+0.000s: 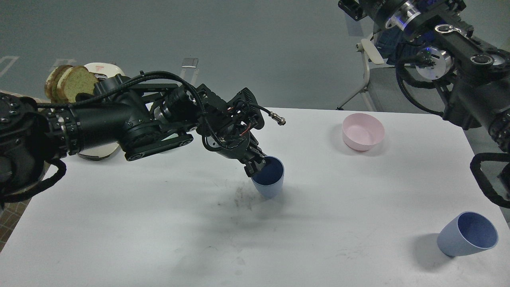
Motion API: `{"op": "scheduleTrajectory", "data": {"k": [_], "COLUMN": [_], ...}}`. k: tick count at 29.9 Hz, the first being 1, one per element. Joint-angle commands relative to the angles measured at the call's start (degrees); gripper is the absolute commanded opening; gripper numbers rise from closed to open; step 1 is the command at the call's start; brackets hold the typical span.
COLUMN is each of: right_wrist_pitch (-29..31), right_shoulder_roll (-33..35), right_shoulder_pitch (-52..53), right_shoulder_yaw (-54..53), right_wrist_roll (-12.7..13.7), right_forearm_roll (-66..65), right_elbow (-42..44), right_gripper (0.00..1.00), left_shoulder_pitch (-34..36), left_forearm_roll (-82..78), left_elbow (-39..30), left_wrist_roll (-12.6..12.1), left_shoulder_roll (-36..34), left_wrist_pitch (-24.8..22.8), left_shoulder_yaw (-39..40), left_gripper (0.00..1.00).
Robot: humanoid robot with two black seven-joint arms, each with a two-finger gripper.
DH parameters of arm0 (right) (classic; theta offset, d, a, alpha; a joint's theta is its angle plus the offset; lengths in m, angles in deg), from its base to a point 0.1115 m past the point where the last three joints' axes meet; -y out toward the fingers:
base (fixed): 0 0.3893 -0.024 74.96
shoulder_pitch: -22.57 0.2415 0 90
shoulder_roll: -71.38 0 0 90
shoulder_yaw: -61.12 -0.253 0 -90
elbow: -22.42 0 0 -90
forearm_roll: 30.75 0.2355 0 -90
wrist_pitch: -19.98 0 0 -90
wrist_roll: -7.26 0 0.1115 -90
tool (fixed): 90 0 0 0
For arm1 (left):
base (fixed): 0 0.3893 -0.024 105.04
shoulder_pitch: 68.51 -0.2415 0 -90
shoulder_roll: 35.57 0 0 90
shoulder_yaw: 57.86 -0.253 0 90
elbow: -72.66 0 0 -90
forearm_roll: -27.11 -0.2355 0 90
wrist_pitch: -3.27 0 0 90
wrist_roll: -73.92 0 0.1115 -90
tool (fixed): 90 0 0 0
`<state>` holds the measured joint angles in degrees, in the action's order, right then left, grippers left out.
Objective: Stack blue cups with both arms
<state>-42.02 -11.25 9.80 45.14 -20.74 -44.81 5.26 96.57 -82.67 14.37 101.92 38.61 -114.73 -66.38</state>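
My right arm [458, 59] runs off the top right edge, so I cannot see its gripper's fingers. My left arm [131, 119] hides most of a white toaster [99, 153] and part of the sliced bread [69, 81] in it. My left gripper [256, 162] sits at the rim of one blue cup [270, 177] near the table's middle, one finger inside and the other outside, pinching the wall. The second blue cup [468, 235] stands upright near the front right corner, well apart. Both are matte, tapered tumblers. A smooth pink bowl [363, 132] rests on the scuffed white table [159, 223].
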Motion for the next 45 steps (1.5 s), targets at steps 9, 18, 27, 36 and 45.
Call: {"op": "scheduleTrajectory", "data": {"k": [9, 18, 27, 36, 45], "right_wrist_pitch": [0.0, 0.0, 0.0, 0.0, 0.0], "right_shoulder_roll": [0.1, 0.6, 8.4, 29.1, 57.4], "right_shoulder_pitch": [-0.8, -0.8, -1.2, -1.8, -5.9], "right_shoulder_yaw": [0.0, 0.2, 7.0, 10.8, 11.0], "right_wrist_roll": [0.0, 0.0, 0.0, 0.0, 0.0], "right_forearm_roll": [0.0, 0.0, -0.1, -10.5, -37.0], "right_elbow": [0.0, -0.1, -7.5, -27.4, -52.6], "right_gripper": [1.00, 1.00, 1.00, 1.00, 1.00], "left_shoulder_pitch": [0.0, 3.1, 7.8, 0.5, -6.2], "left_forearm_roll": [0.2, 2.7, 27.7, 60.3, 81.5], "left_elbow": [-0.1, -0.3, 0.2, 5.5, 5.8], "left_wrist_roll": [0.0, 0.0, 0.0, 0.0, 0.0], "left_shoulder_roll": [1.1, 0.0, -8.3, -18.8, -21.9], "left_wrist_pitch": [0.0, 0.0, 0.0, 0.0, 0.0], "left_shoulder_yaw": [0.1, 0.9, 4.9, 13.7, 18.7], "left_gripper": [0.73, 0.82, 0.83, 0.83, 0.83]}}
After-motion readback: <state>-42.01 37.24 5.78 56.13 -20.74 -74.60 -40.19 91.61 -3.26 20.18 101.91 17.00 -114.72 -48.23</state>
